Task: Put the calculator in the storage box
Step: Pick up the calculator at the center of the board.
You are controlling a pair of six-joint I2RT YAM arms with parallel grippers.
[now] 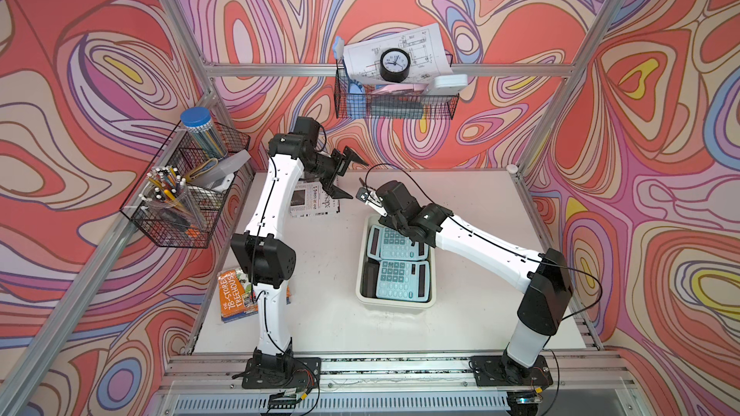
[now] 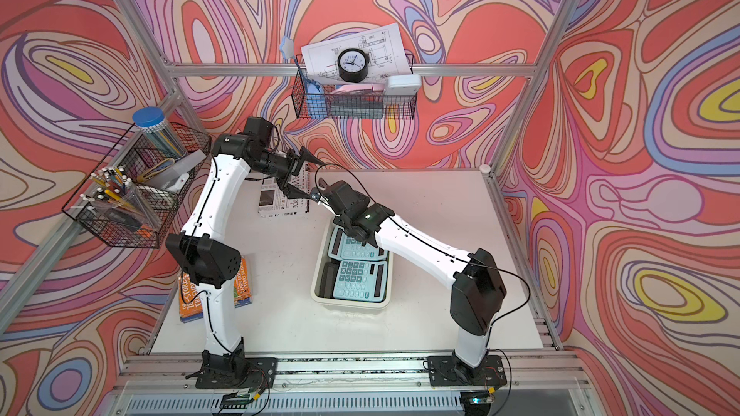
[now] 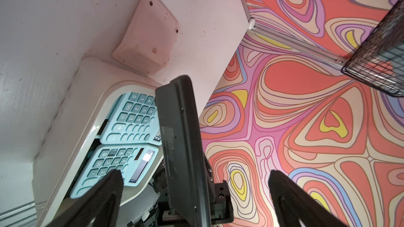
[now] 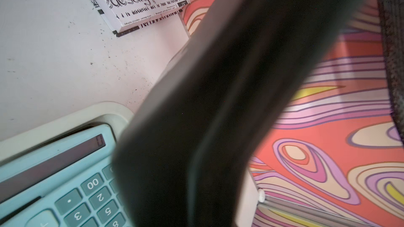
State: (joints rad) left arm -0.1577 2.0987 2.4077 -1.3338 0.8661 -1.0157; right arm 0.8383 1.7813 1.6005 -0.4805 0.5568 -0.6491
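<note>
A: Top view first. Left gripper (image 1: 359, 180)?
B: It's raised over the far-left part of the counter (image 1: 460, 314), above a newspaper (image 1: 316, 204). The jaws are spread wide with nothing between them.
A: Right gripper (image 1: 374, 204)?
B: It's low at the far end of the storage box (image 1: 394, 302), close to the left one's lower finger. Too small from above to read the jaws.
A: Box?
B: Mid-counter. Two teal calculators (image 1: 398, 284) lie face up in it, side by side, covering most of the inside.
A: Left wrist view.
B: Its own fingers (image 3: 102, 195) stand far apart. Past them a dark slab (image 3: 181, 138), thin with a rounded corner, sticks out from the right gripper's block, clamped at one end. No keys show, so it can't be confirmed as a calculator. Beyond the box a pink case (image 3: 146, 33) lies underside up on the counter, just beside the box's corner.
A: Right wrist view.
B: The slab fills the middle, blurred, and hides the gripper's own fingers. Beside it are the box corner and one of the teal calculators, display and keys clear. The newspaper is further off.
A: So the right gripper?
B: It's closed on the slab, by the box's far end. Whether it's over the rim or past it can't be told.
</note>
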